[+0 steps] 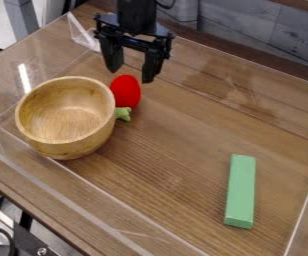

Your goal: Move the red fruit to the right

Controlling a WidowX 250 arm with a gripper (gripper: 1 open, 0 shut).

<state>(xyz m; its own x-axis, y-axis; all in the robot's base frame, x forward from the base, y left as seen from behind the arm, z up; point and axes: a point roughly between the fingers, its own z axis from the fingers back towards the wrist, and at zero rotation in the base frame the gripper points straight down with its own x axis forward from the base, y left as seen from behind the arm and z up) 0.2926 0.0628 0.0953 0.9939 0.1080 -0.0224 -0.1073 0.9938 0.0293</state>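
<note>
At the far left a round wooden bowl (66,116) sits on the wood-grain tabletop (170,150), its hollow empty and its pale rim catching the light. A low clear acrylic wall (63,175) runs around the work area, and its near edge crosses in front of the bowl.

Just right of the bowl lies the red fruit (125,91), a small strawberry-like toy. It presses against the bowl's outer rim, and its light green leafy end points down toward the near side, at the foot of the bowl's wall.

Above and slightly behind the fruit hangs the black gripper (129,66), pointing down at the table. Its two dark fingers (151,62) stand spread wide apart with nothing between them; the left finger's tip shows above the fruit's upper left edge and the right one above its right side. From this angle it cannot be told whether either tip touches the fruit.

Behind the gripper, near the back edge, a small folded piece of clear plastic (83,33) stands on the table.

Far over to the right, well apart from everything else, a long flat green rectangular block (240,190) lies on the wood, its long side running toward the near edge.

No writing, brand or label can be read on any of these things.
</note>
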